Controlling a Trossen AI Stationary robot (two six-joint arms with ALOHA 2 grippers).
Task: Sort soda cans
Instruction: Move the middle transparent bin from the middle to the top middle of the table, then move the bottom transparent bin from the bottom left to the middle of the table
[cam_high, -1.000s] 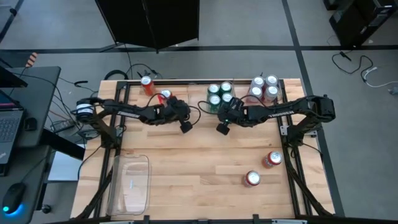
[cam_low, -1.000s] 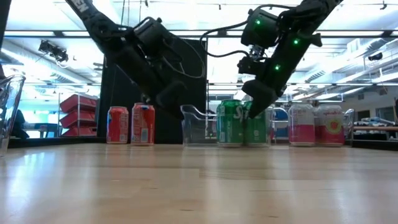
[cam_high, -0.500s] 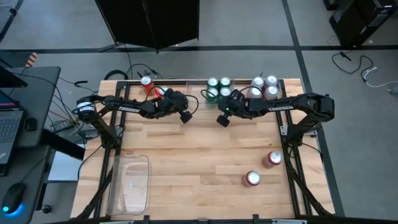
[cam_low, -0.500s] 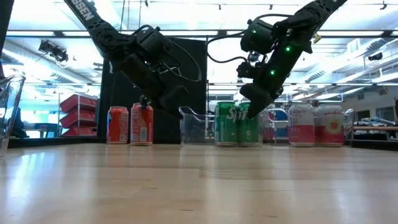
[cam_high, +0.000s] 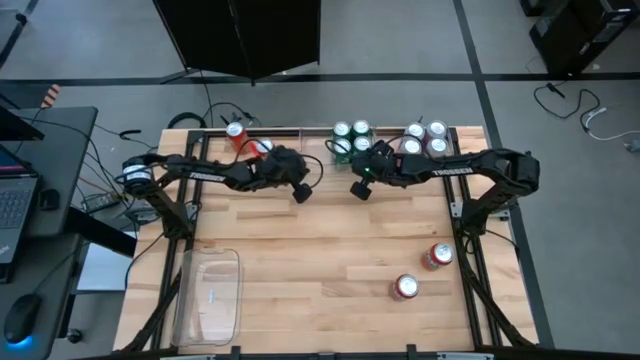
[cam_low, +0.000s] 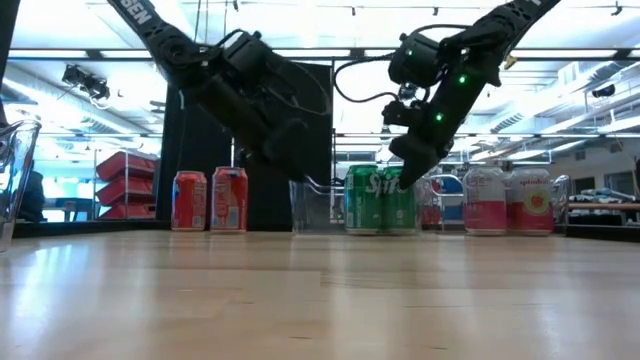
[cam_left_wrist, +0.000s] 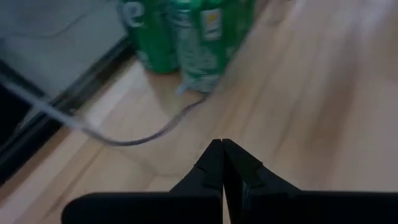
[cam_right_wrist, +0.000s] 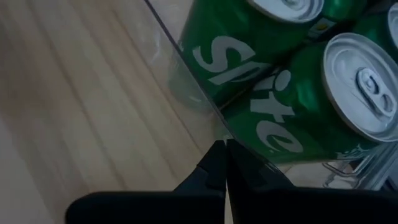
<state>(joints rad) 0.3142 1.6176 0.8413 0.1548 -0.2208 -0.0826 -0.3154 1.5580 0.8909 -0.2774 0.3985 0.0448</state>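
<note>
Having pulled back toward the far edge since a second ago: left gripper (cam_high: 300, 192) now hanging just beside the red cans (cam_high: 236, 132) at the far left, right gripper (cam_high: 359, 188) now hanging just in front of the green cans (cam_high: 351, 139). Both riding higher above the table (cam_high: 320, 260) in the low view than before, left gripper (cam_low: 290, 140) over the near wall of a clear bin (cam_low: 318, 205), right gripper (cam_low: 410, 160) over the green cans (cam_low: 380, 198).

Showing fingers pressed together, holding nothing: left gripper (cam_left_wrist: 222, 163) in its wrist view, right gripper (cam_right_wrist: 221, 163) in its own.

Pushed back toward the far edge: green cans grouped at the far middle. Sitting unchanged: silver-white and red cans (cam_high: 425, 140) at the far right, two more red cans (cam_high: 421, 272) lying apart near the right front, another clear bin (cam_high: 210, 295) at the left front.

Partly hiding under the left arm: a second red can at the far left, only a sliver showing from above. Blurring in the left wrist view: green cans (cam_left_wrist: 186, 34). Cutting off at the frame edge in the right wrist view: green cans (cam_right_wrist: 292, 93) behind a clear bin wall (cam_right_wrist: 186, 68). Hard to count in the low view: silver-white and red cans (cam_low: 508, 200), overlapping.
</note>
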